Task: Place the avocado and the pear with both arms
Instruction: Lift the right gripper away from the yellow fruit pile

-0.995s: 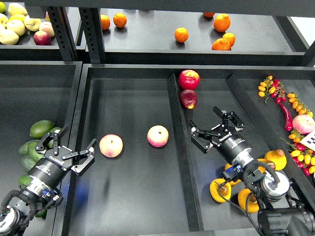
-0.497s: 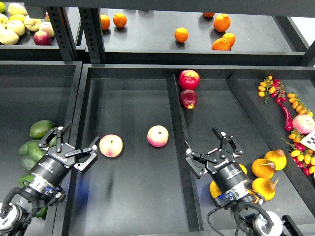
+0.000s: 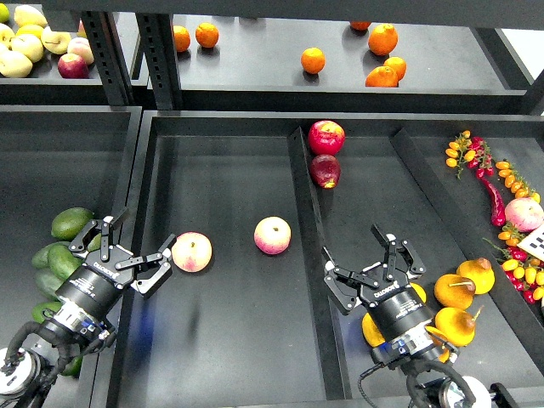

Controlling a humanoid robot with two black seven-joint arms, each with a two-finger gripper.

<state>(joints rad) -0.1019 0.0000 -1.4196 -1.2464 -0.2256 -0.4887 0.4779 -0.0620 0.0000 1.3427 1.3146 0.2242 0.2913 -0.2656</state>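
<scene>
Several dark green avocados lie in the left tray. My left gripper is open and empty just right of them, over the tray's edge and close to a pink-yellow fruit. Golden pears with brown stems lie in a group at the front right of the right tray. My right gripper is open and empty just left of them, and my wrist covers part of one pear.
A second pink-yellow fruit lies in the middle tray. Two red apples sit at the back of the right tray beside the raised divider. Oranges lie on the upper shelf. Small tomatoes and a chili are at far right.
My right gripper has pulled back toward me and slightly up, uncovering two pears. My left gripper has crept slightly right toward the pink-yellow fruit. Both stay open.
</scene>
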